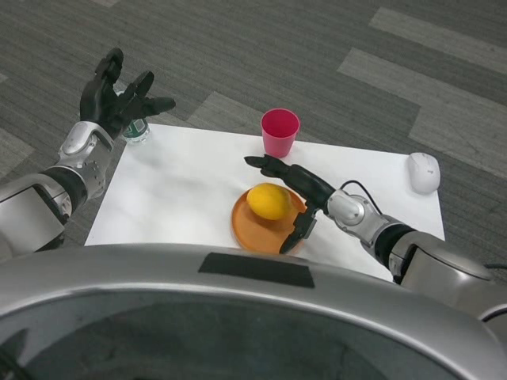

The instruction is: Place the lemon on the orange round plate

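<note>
One lemon (268, 200); one orange round plate (252, 228); one pink cup (280, 132); one white mouse (424, 172); one bottle (136, 131); two hands.

The robot's left silver forearm rises from the lower left of the head view and angles up and away, ending in a black many-fingered left hand (119, 99) held high with its fingers spread apart and curved slightly inward, gripping nothing. The right silver forearm comes in from the lower right and reaches toward the middle, its jointed metal wrist showing a thin dark cable looping above it. The black many-fingered right hand (291, 194) lies low and open, its upper fingers (265, 165) stretched out long and straight, pointing left, while another finger hangs down apart from them, leaving a wide gap between.
</note>
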Tool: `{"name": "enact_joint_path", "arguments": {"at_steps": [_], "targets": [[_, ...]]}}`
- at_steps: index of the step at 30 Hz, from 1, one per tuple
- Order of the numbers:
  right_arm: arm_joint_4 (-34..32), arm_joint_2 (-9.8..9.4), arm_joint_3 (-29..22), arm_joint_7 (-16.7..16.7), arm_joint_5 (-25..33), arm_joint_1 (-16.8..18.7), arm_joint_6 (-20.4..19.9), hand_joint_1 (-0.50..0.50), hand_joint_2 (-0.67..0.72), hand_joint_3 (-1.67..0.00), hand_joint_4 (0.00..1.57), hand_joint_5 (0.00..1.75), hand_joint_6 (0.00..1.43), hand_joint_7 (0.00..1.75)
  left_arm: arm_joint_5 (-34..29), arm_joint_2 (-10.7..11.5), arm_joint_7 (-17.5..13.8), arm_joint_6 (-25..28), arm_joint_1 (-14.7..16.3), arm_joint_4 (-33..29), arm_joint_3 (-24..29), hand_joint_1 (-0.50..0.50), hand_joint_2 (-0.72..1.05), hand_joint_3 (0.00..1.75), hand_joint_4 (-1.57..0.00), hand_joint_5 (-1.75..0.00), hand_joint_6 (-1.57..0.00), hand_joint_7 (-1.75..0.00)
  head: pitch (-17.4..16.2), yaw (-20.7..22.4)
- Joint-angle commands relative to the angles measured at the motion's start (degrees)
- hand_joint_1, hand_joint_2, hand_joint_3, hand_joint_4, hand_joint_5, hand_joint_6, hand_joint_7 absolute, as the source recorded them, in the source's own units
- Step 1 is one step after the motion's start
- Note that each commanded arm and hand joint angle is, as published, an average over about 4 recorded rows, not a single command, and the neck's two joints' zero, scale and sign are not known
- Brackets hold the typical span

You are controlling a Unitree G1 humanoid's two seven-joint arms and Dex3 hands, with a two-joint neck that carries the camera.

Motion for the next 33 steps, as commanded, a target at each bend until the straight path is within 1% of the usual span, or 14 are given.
{"name": "enact_joint_path", "arguments": {"at_steps": [1,5,7,11,13,15,16,19,21,24,25,28,30,33], "targets": [[0.1,0.1,-3.1,0.0,0.6,0.5,-0.1,-0.16,0.14,-0.16,0.0,0.48,0.0,0.14,-0.5,1.5,0.3,0.0,-1.2,0.1,0.1,0.5,0.96,0.09,-0.07,0.0,0.0,0.0,0.7,-0.2],[0.2,0.1,-7.1,0.0,0.4,2.2,-0.4,-0.11,0.09,-0.16,0.0,0.48,0.0,0.14,-0.5,1.7,0.3,0.0,-1.3,0.0,0.1,0.5,0.96,0.09,-0.07,0.0,0.0,0.0,1.0,-0.4],[0.2,0.19,-10.7,-0.1,0.4,3.2,-0.6,-0.09,0.09,-0.16,0.0,0.48,0.0,0.14,-0.5,1.8,0.2,0.1,-1.4,0.0,0.1,0.5,0.96,0.09,-0.07,0.0,0.0,0.0,2.1,-1.1],[-0.7,0.85,-20.3,-0.2,0.4,6.3,-1.4,-0.08,0.03,-0.2,0.0,0.48,0.0,0.14,-0.5,1.7,0.2,0.0,-1.4,0.0,0.3,0.5,0.96,0.09,-0.07,0.0,0.0,0.0,3.5,-3.0],[-2.4,1.07,-25.6,-0.2,0.4,8.4,-1.9,-0.07,0.03,-0.2,0.0,0.48,0.0,0.14,-0.5,1.6,0.2,0.0,-1.4,0.0,0.5,0.5,0.96,0.09,-0.07,0.0,0.0,0.0,4.5,-3.9],[-4.3,1.11,-29.8,-0.3,0.3,9.8,-2.1,-0.05,0.01,-0.22,0.0,0.51,0.0,0.14,-0.5,1.5,0.2,0.0,-1.5,0.0,0.6,0.5,0.96,0.07,-0.07,0.0,0.0,0.0,4.8,-4.3],[-5.0,1.11,-31.3,-0.3,0.3,10.3,-2.2,-0.04,0.01,-0.24,0.0,0.53,0.0,0.14,-0.5,1.5,0.2,0.0,-1.5,0.0,0.6,0.5,0.96,0.07,-0.07,0.0,0.0,0.0,5.5,-5.5],[-6.6,1.2,-35.4,-0.3,0.3,11.2,-2.3,-0.04,-0.02,-0.22,0.0,0.58,0.0,0.14,-0.5,1.4,0.2,0.0,-1.8,0.0,0.7,0.5,0.96,0.09,-0.07,0.0,0.0,0.0,6.8,-7.8],[-7.9,1.27,-38.3,-0.3,0.3,11.8,-2.4,-0.03,-0.03,-0.2,0.0,0.56,0.0,0.14,-0.5,1.4,0.2,0.0,-1.9,0.0,0.8,0.5,0.96,0.04,-0.07,0.0,0.0,0.0,6.9,-7.9],[-9.4,1.29,-42.1,-0.3,0.3,12.4,-2.5,0.0,-0.03,-0.22,0.0,0.56,0.0,0.14,-0.5,1.2,0.2,0.0,-2.0,0.1,1.1,0.5,1.0,0.07,-0.07,0.0,0.0,0.0,6.8,-7.9],[-9.7,1.29,-43.2,-0.3,0.3,12.5,-2.5,0.0,-0.03,-0.24,0.0,0.58,0.0,0.14,-0.6,1.1,0.2,0.0,-2.0,0.1,1.2,0.5,1.0,0.09,-0.07,0.0,0.0,0.0,7.4,-8.9],[-10.4,1.31,-46.2,-0.3,0.4,13.0,-2.6,0.01,-0.03,-0.24,0.0,0.56,0.0,0.14,-0.5,1.0,0.1,0.0,-2.0,0.1,1.7,0.5,0.98,0.09,-0.07,0.0,0.0,0.0,8.7,-11.7],[-11.0,1.4,-48.4,-0.3,0.4,13.5,-2.7,0.03,-0.03,-0.24,0.0,0.53,0.0,0.14,-0.5,0.9,0.1,0.0,-2.0,0.1,2.1,0.5,0.98,0.09,-0.07,0.0,0.0,0.0,8.4,-12.1],[-12.5,1.64,-51.8,-0.2,0.4,14.5,-2.9,0.04,-0.03,-0.24,0.0,0.56,0.0,0.14,-0.5,0.8,0.1,0.0,-2.0,0.1,2.6,0.5,0.96,0.09,-0.07,0.0,0.0,0.0,8.4,-13.1]]}}
